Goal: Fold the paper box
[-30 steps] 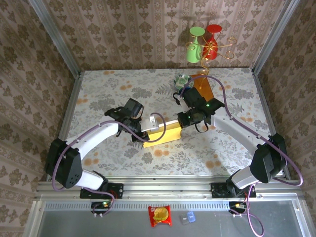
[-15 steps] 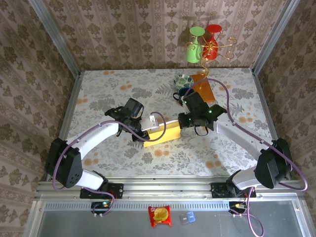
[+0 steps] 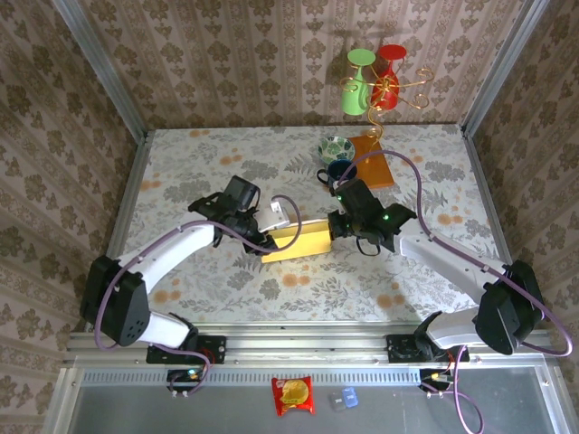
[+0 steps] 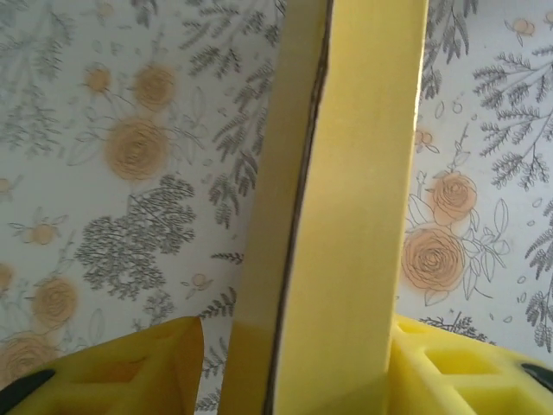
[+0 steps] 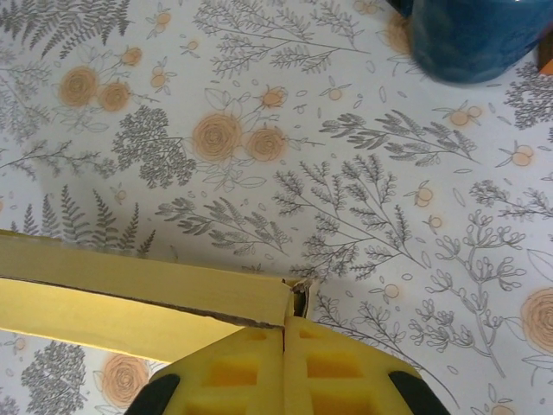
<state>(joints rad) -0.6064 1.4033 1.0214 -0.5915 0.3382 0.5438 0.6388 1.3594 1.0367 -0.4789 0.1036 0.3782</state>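
The yellow paper box (image 3: 303,240) lies mid-table between both arms, one long panel standing on edge. In the left wrist view the paper box (image 4: 346,216) runs up between my left gripper's (image 4: 298,380) yellow fingers. The left finger (image 4: 130,376) stands clear of it with table showing in the gap, so this gripper (image 3: 270,237) is open around the box's left end. My right gripper (image 5: 285,346) has its pads pressed together at the right end of the paper box (image 5: 130,294), pinching a thin flap corner. From above, the right gripper (image 3: 336,227) sits at that end.
A blue mug (image 3: 339,170) stands just behind the right gripper, close in the right wrist view as the mug (image 5: 471,35). A patterned bowl (image 3: 336,147), an orange-brown board (image 3: 373,161) and a wire stand with green and red cups (image 3: 371,86) sit at the back right.
My left gripper's fingers have spread apart from the box. The right arm has swung its elbow outward and shifted slightly toward the near side, and the box has tipped a little.
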